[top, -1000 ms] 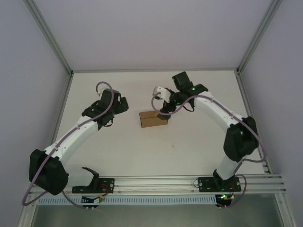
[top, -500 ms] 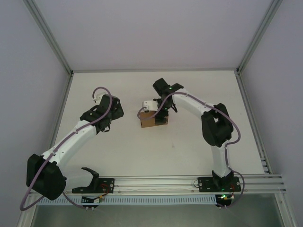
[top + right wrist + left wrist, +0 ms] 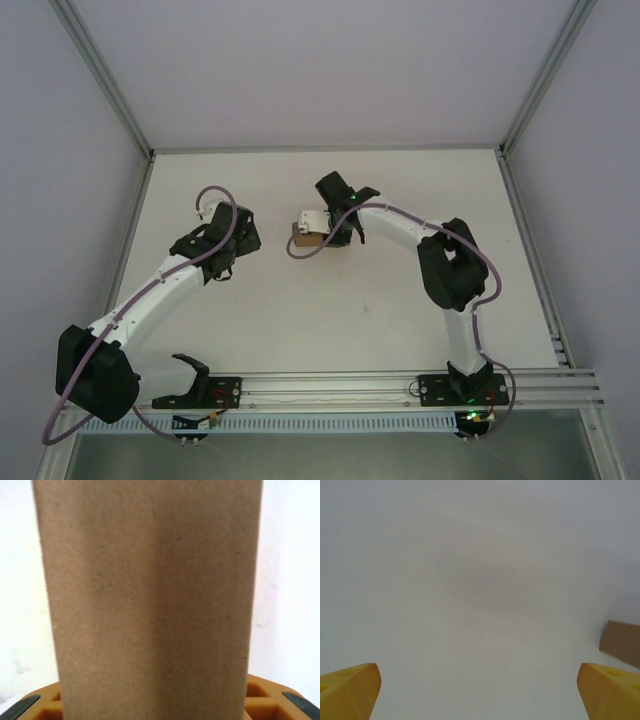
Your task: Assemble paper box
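Top view: paper box (image 3: pixel 303 241) sits just off the middle of the tabletop (image 3: pixel 330 310), toward 11 o'clock, already a small closed-looking brown block, not a flat sheet. Which flaps remain loose cannot be told; the arm covers most of it. Step in hand, as I judge it: the right arm takes hold of the box to steady or turn it for the last folds. Right tool (image 3: pixel 152 707) is closed in on the box. In the wrist view the plain cardboard face stands between the jaws, and the orange pads (image 3: pixel 45 705) meet its two long sides at 6 o'clock of the picture. How firmly they bear I cannot tell. Left tool (image 3: pixel 479 692) is wide open and holds nothing, its yellow fingertips (image 3: pixel 350 690) far apart at the lower corners. A corner of the box shows at 3 o'clock in its view, well apart. Pose: the right arm rises from its base at 5 o'clock, the elbow bulges out toward 3 o'clock, and the forearm runs across toward 9 o'clock, wrist over the box. The left arm leans from 7 o'clock up toward 12, its wrist at 9 o'clock of the box, clear of it. The next move calls for the right tool to open and let go of the box, while the left tool stays where it is.
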Robot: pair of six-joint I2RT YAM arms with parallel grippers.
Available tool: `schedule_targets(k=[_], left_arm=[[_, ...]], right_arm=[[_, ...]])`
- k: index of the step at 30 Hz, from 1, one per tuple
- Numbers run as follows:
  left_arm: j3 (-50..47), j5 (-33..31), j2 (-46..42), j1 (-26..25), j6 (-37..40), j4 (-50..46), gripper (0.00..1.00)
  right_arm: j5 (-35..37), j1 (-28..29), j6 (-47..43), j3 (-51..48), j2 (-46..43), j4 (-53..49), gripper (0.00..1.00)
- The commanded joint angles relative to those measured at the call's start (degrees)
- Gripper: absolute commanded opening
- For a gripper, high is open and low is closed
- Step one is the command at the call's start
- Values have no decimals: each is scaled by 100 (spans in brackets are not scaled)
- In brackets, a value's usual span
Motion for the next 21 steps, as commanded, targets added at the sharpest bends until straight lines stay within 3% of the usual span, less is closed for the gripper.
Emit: schedule_targets(k=[1,6,9,14,18,21], left_arm=[[-41,-144,-111,12,-42,-52,100],[-16,-93,-41,13,-41,-21,100],[19,-36,34,10,-27,4,100],[129,24,145,7,37,52,100],[207,34,216,12,81,58,100],[202,-38,214,5,125,130,100]], right_arm=[[1027,56,-21,-465,-193,1116,35],[1162,134,116,-774,-286,1182,41],[1064,233,307,-966,-446,927,54],[213,413,667,-1256,-983,107,85],[-585,457,852,-1437,-1473,-427,96],[-732,442,1104,-1679,-1881,-290,100]])
